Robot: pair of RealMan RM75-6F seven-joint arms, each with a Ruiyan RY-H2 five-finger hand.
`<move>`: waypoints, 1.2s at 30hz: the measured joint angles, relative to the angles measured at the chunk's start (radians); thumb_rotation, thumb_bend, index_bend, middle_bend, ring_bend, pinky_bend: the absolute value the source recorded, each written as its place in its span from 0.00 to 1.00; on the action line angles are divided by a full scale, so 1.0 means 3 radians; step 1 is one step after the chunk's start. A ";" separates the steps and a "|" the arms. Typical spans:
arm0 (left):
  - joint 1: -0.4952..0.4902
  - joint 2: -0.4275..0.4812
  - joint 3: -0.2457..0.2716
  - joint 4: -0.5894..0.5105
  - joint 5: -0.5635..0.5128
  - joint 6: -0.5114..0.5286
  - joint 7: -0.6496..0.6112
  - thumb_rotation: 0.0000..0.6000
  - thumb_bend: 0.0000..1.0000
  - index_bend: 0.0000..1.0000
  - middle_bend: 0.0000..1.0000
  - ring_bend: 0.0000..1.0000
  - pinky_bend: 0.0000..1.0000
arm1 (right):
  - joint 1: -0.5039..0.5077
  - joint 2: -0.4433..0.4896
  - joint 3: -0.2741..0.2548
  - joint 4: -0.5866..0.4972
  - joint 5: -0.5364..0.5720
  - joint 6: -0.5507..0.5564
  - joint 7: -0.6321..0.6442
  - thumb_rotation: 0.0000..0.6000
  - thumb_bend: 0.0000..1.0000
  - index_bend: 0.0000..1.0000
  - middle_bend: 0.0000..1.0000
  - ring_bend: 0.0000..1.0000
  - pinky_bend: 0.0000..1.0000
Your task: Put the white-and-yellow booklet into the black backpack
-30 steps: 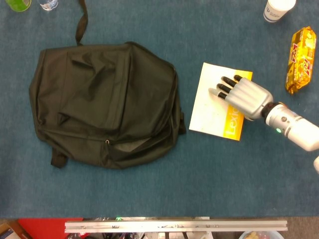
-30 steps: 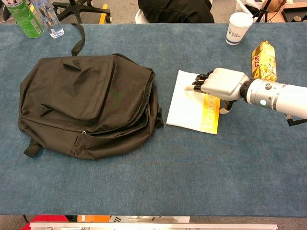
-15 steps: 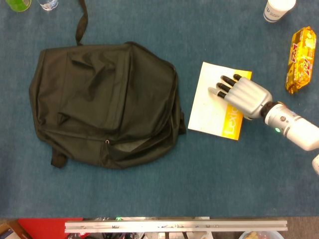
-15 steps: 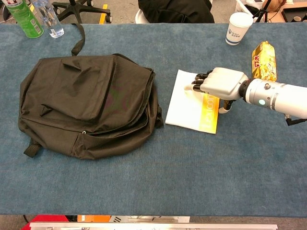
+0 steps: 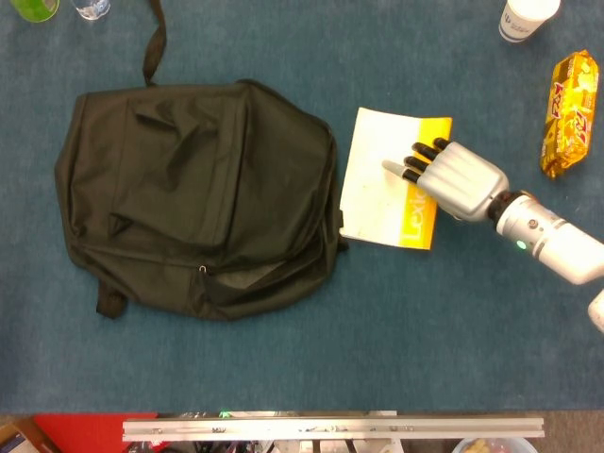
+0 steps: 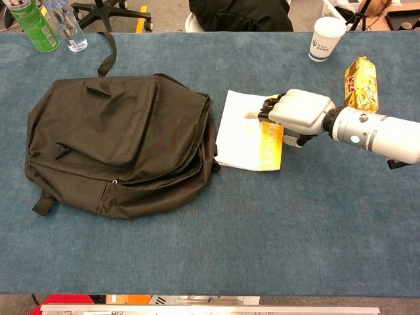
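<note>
The white-and-yellow booklet (image 5: pixel 377 184) (image 6: pixel 239 134) lies flat on the blue table, its left edge touching the right side of the black backpack (image 5: pixel 189 198) (image 6: pixel 118 144). My right hand (image 5: pixel 453 177) (image 6: pixel 295 110) rests palm down on the booklet's yellow right strip, its dark fingertips (image 5: pixel 411 162) pressing on the white cover. The thumb shows below the hand in the chest view, off the booklet's edge. The backpack lies flat on its side, with a partly open zipper slit (image 5: pixel 241 276) along its lower front. My left hand shows in neither view.
A paper cup (image 5: pixel 524 19) (image 6: pixel 326 38) and a yellow snack packet (image 5: pixel 569 113) (image 6: pixel 361 84) sit at the far right. A green can (image 6: pixel 29 25) and a water bottle (image 6: pixel 67 26) stand at the far left. The backpack's strap (image 5: pixel 151 42) trails toward the far edge.
My right hand has slid left with the booklet under it. The booklet now touches the backpack's right side, where a gap showed before.
</note>
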 measured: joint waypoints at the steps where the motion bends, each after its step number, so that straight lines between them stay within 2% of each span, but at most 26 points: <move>1: 0.0000 0.0002 0.0000 0.0001 0.0002 0.0001 -0.0008 1.00 0.26 0.17 0.21 0.13 0.24 | -0.0001 -0.0026 0.0002 0.0032 -0.0020 0.0036 0.0029 1.00 0.43 0.11 0.29 0.19 0.32; 6: 0.0002 0.0013 0.0002 0.0007 0.0012 0.0009 -0.0049 1.00 0.26 0.17 0.21 0.13 0.24 | 0.0005 -0.0196 0.0019 0.0215 -0.0108 0.0183 0.0136 1.00 0.57 0.17 0.32 0.23 0.35; 8: 0.0004 0.0017 0.0004 0.0010 0.0013 0.0010 -0.0063 1.00 0.26 0.17 0.21 0.13 0.24 | 0.0007 -0.0249 0.0033 0.0267 -0.0129 0.0235 0.0150 1.00 0.58 0.20 0.34 0.24 0.36; 14: 0.0011 0.0035 0.0016 0.0011 0.0034 0.0020 -0.0116 1.00 0.26 0.17 0.21 0.13 0.24 | -0.0009 -0.0458 0.0086 0.0469 -0.0163 0.0432 0.0120 1.00 0.50 0.38 0.40 0.29 0.43; 18: 0.0011 0.0053 0.0026 0.0011 0.0057 0.0023 -0.0157 1.00 0.26 0.17 0.21 0.13 0.24 | -0.0041 -0.0574 0.0122 0.0603 -0.0178 0.0593 0.0084 1.00 0.45 0.55 0.49 0.38 0.52; 22: 0.0008 0.0056 0.0024 0.0028 0.0061 0.0025 -0.0174 1.00 0.26 0.17 0.21 0.13 0.24 | -0.0082 -0.0675 0.0169 0.0716 -0.0176 0.0752 0.0061 1.00 0.44 0.67 0.57 0.47 0.61; 29: -0.0009 0.0071 0.0009 0.0042 0.0070 0.0028 -0.0180 1.00 0.26 0.17 0.21 0.13 0.24 | -0.0152 -0.0712 0.0226 0.0764 -0.0179 0.0997 0.0099 1.00 0.44 0.78 0.64 0.57 0.70; 36: -0.0109 0.0122 -0.0020 0.0025 0.0121 -0.0054 -0.0119 1.00 0.26 0.17 0.21 0.13 0.24 | -0.0266 -0.0456 0.0291 0.0493 -0.0160 0.1263 0.0119 1.00 0.44 0.81 0.68 0.63 0.76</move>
